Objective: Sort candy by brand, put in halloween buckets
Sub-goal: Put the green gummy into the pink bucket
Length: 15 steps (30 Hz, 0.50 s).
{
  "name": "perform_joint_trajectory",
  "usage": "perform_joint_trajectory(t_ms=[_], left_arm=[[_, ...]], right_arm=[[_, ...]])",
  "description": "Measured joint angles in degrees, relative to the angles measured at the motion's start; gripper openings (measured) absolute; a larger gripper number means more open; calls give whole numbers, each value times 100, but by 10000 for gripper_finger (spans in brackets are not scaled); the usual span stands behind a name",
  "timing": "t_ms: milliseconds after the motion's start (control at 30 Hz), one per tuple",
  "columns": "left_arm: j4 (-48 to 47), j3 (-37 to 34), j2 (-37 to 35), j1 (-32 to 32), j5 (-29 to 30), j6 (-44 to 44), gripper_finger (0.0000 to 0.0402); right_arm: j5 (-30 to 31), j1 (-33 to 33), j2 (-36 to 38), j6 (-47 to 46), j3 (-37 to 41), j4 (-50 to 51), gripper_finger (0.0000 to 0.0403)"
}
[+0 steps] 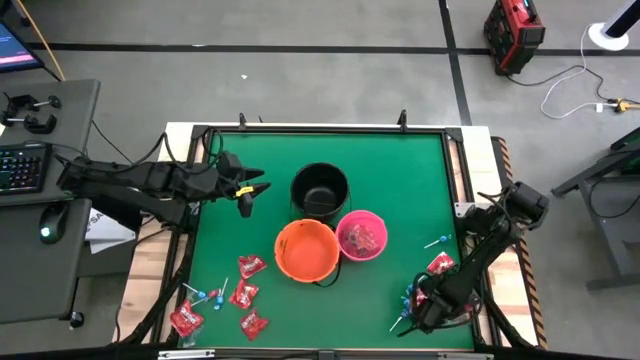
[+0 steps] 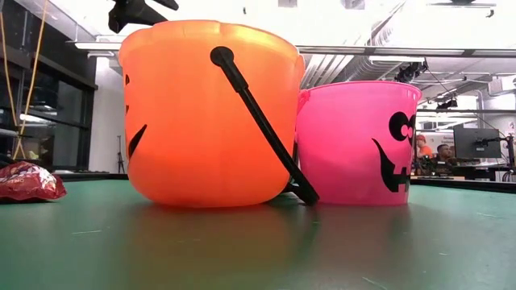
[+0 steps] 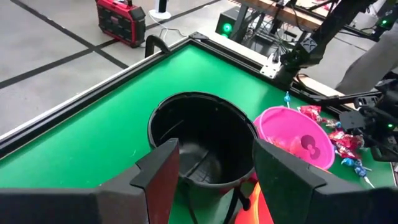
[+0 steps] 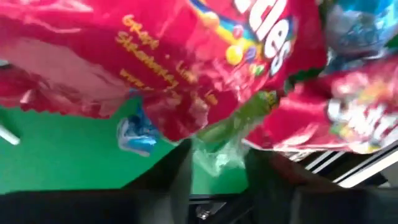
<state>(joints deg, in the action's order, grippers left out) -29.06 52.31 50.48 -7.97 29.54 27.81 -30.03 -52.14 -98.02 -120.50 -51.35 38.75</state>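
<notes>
Three buckets stand mid-table: black, orange and pink, the pink one with red packets inside. My left gripper hangs open above the table, left of the black bucket, with nothing between its fingers. Red packets and blue lollipops lie near the front left. My right gripper points steeply down into a second pile of red packets and lollipops at the front right. In its wrist view a red packet fills the frame, and the fingers stand apart. My right gripper comes at the pile slanting down from above, and its fingers stand on either side of the clear twisted end of a small green-wrapped candy. The candy lies among the red packets. Whether the fingers touch it I cannot tell.
The table's raised black frame runs close beside the right pile. A blue lollipop lies beside the packet. In the low view one red packet lies left of the orange bucket and pink bucket. A desk with a keyboard stands beyond the left edge.
</notes>
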Motion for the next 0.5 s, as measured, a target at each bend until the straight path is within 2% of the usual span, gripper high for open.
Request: perform_joint_trajectory(t_ms=[167, 333, 500], left_arm=[[-3, 0, 0, -2, 0, -67, 195], [-9, 0, 0, 2, 0, -104, 195], [-16, 0, 0, 9, 75, -106, 195]], right_arm=[[-1, 0, 229, 352, 0, 34, 16], [162, 2, 781, 764, -448, 959, 8], [1055, 85, 1488, 1379, -1228, 1996, 4]])
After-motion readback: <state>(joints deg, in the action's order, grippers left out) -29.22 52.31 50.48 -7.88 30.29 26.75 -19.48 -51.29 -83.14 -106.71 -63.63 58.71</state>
